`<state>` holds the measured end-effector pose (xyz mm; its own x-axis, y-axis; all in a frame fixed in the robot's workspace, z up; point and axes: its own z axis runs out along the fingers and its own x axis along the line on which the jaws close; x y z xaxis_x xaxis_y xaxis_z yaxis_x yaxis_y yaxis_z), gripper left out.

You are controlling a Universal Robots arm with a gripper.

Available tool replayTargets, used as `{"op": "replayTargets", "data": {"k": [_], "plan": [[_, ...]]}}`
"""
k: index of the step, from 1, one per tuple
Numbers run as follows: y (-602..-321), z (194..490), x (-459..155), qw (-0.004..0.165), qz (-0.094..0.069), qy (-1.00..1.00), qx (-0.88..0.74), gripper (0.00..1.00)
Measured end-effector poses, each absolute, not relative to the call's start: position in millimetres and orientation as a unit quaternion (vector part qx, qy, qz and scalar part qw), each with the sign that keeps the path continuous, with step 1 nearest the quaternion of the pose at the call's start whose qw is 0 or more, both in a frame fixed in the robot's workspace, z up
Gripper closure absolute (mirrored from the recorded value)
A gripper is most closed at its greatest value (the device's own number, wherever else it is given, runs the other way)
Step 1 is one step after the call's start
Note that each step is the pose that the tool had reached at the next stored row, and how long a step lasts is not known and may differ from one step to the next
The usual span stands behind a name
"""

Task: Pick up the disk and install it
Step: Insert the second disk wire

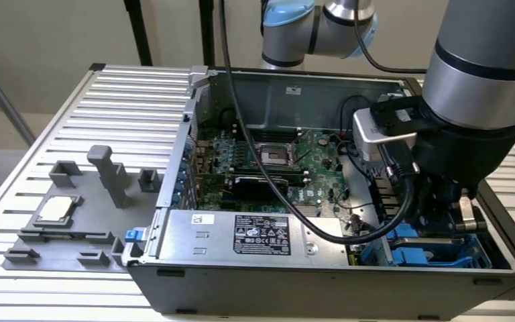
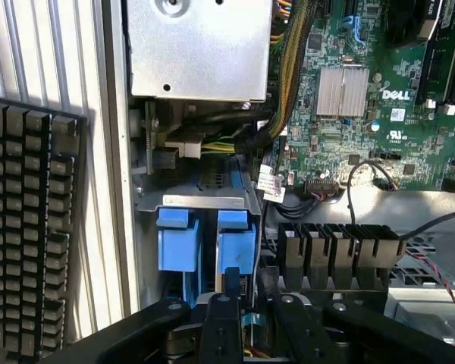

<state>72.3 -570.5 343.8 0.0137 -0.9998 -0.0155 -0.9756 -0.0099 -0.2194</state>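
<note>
Exterior view: my hand (image 1: 450, 221) reaches down into the front corner of the open computer case (image 1: 267, 261), at the exterior view's right. The case stands on a slatted worktop (image 1: 132, 87). Wrist view: the disk (image 2: 236, 243) stands on edge in the metal drive bay (image 2: 201, 201), its blue rail ends just ahead of my hand (image 2: 250, 302). A keyboard (image 2: 30, 227) lies beside the case. My hand is partly open.

White "DELL" lettering printed on the green circuit motherboard (image 2: 379, 114), beside its ribbed silver heatsink (image 2: 343, 91). Black rectangular label (image 1: 267, 236) on the silver metal power supply box (image 1: 239, 238) carries white print and certification marks, too small to read. Small white sticker (image 1: 202, 219) beside it, illegible.
</note>
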Motion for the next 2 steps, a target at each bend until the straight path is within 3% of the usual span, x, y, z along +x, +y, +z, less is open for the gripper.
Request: {"op": "replayTargets", "data": {"k": [2], "plan": [[-570.6,343.8,72.3,0.084,-0.072,0.699,-0.707,0.76]]}}
